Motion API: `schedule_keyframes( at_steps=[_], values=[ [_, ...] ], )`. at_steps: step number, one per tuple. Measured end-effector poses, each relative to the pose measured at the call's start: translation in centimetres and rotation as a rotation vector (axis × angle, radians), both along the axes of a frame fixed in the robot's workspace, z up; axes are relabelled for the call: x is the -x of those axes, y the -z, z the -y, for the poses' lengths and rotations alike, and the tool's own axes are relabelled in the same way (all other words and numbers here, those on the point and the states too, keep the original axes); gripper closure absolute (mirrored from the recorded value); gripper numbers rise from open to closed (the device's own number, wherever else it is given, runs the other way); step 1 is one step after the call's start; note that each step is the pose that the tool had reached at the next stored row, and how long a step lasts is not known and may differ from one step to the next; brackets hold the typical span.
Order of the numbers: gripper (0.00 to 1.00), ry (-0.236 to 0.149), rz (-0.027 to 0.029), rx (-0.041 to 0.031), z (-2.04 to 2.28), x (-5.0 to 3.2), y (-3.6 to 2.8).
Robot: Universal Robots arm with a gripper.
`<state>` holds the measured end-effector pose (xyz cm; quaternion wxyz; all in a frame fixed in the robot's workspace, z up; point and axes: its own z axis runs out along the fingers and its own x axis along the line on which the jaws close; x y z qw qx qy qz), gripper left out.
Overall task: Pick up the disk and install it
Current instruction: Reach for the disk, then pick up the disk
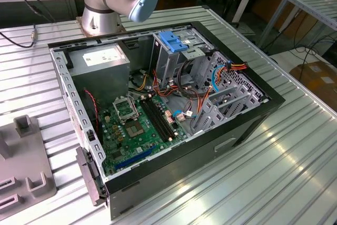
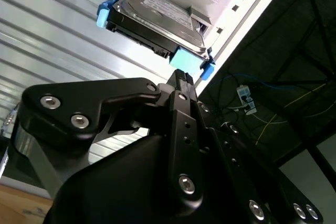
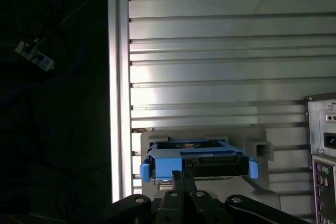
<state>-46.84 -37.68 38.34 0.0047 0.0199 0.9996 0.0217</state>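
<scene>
Grey metal and blue plastic: the disk (image 3: pixel 210 160) stands on its edge in a pale grey holder (image 3: pixel 262 148) on the ribbed metal table (image 3: pixel 210 51), directly ahead of the fingertips, its bright blue front rail facing them
Gripper: the black gripper (image 3: pixel 182 173) appears in both wrist views; its fingers (image 3: pixel 176 182) are drawn close together, tips on the middle of the blue rail, where they seem to pinch a tab
Task so far: the disk looks seated in its holder, not lifted; installing is not yet done
Risk, weak hold: the pinch seems to rest on a small plastic tab alone, so the heavy metal body could sag or twist out of the fingers if raised
Risk, snagging: the holder's walls stand just beside both rail ends, so a tilted pull could jam the disk against them
Risk, edge: the table edge (image 3: pixel 118 77) runs near one side of the fingers, with a dark drop beyond; a slipped disk could go over
Around: the open computer case (image 1: pixel 253 125) has a corner showing on the other side of the fingers, well apart from the disk
Inside the case: the exterior view shows a green motherboard (image 1: pixel 142 125) and a grey drive cage (image 1: pixel 166 64) topped by a blue bracket (image 1: pixel 174 40)
In the way: loose red, orange and blue cables (image 1: pixel 195 96) drape just beside the cage and could catch a rail
</scene>
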Motion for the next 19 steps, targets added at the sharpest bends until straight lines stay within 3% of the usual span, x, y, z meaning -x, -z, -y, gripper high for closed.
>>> schedule_keyframes(
  at_steps=[3,17,18,19],
  values=[
    [0.90,0.000,-0.0001,0.0001,0.01,0.61,0.00],
    [0.90,0.000,0.0000,0.0000,0.00,0.68,0.00],
    [0.90,-0.005,0.0000,0.0000,0.00,0.68,0.00],
    [0.90,-0.033,0.0000,0.0000,0.00,0.69,0.00]
  ],
)
